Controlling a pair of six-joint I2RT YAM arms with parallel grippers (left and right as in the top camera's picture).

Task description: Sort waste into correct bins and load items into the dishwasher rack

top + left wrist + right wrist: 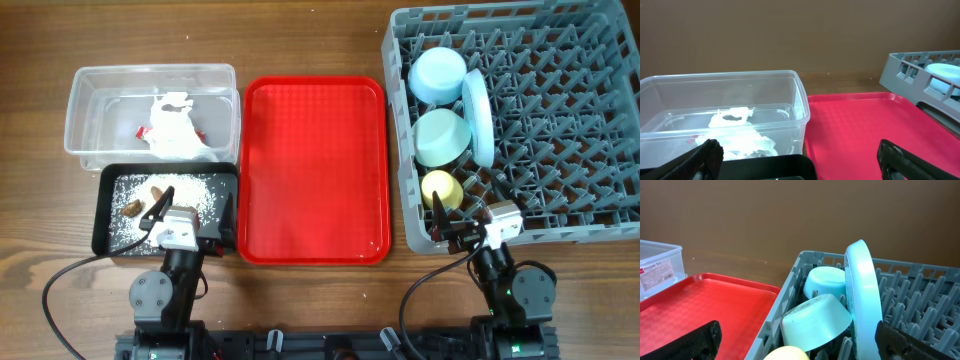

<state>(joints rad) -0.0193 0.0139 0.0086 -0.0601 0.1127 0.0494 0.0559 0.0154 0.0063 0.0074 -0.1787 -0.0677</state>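
**Sorting and loading look finished; both arms idle at the near edge**

All the waste appears to be binned. The crumpled napkin (pixel 175 128) and the small red wrapper (pixel 143 131) lie in the clear tub (pixel 150 80) at the far left. Loose rice (pixel 195 188) and brown food bits (pixel 131 208) sit in the black tray (pixel 100 215) just near of it.

The red serving tray (pixel 315 170) in the middle carries nothing.

The dishes stand along the left side of the dishwasher rack (pixel 560 130), from far to near:
- the light blue bowl (pixel 437 75);
- the plate (pixel 477 115), on edge;
- the mint bowl (pixel 441 137);
- the yellow cup (pixel 441 188).

Judging by this, nothing is left to move on the desk.

The left end effector (pixel 797 162) hovers over the black tray's near edge, jaws spread wide and empty. The right end effector (pixel 800 347) sits at the rack's near left corner, equally wide and empty.

A white label (pixel 655 275) on the tub's wall has a red line that seems to say "Storage Box". Its finer print and the wrapper's print are too small to read.
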